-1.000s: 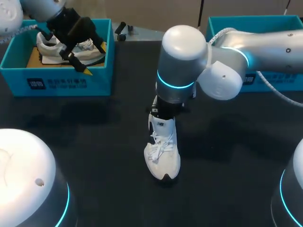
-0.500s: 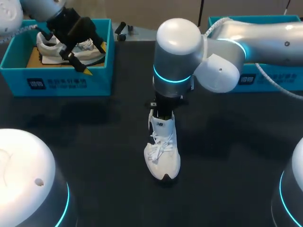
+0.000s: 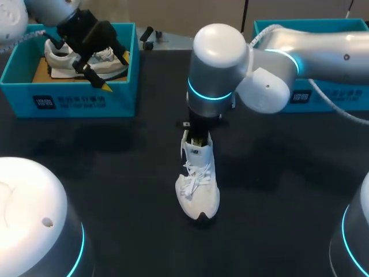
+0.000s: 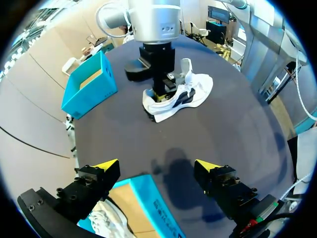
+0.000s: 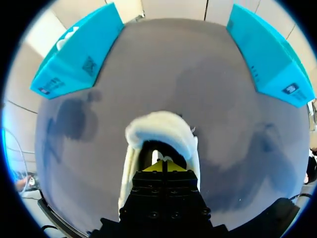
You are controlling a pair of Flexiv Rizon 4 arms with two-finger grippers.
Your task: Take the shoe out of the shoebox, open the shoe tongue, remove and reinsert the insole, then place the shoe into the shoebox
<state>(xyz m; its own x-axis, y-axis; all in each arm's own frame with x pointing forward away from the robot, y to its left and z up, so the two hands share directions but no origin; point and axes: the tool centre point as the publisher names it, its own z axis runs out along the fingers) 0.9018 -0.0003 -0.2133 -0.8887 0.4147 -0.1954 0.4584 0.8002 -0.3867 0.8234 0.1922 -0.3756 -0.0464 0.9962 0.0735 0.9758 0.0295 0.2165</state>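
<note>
A white shoe (image 3: 199, 187) stands upright on the black table, toe toward the near edge. My right gripper (image 3: 196, 137) comes straight down into its heel opening. In the right wrist view the two yellow tips (image 5: 164, 166) are pressed together just inside the collar of the shoe (image 5: 161, 133); what lies under them in the dark opening is hidden. My left gripper (image 4: 157, 166) hangs open over the left blue shoebox (image 3: 69, 101), with nothing between its fingers. A second white shoe (image 3: 86, 62) lies in that box. From the left wrist view the shoe (image 4: 184, 91) lies far ahead.
A second blue shoebox (image 3: 323, 95) stands at the back right, behind my right arm (image 3: 300, 57). A small black object (image 3: 147, 37) lies at the table's far edge. My arm bases fill the near corners.
My right arm has shifted slightly left over the shoe and its gripper has stayed at about the same height in the heel opening. The shoe and my left arm have not moved.
</note>
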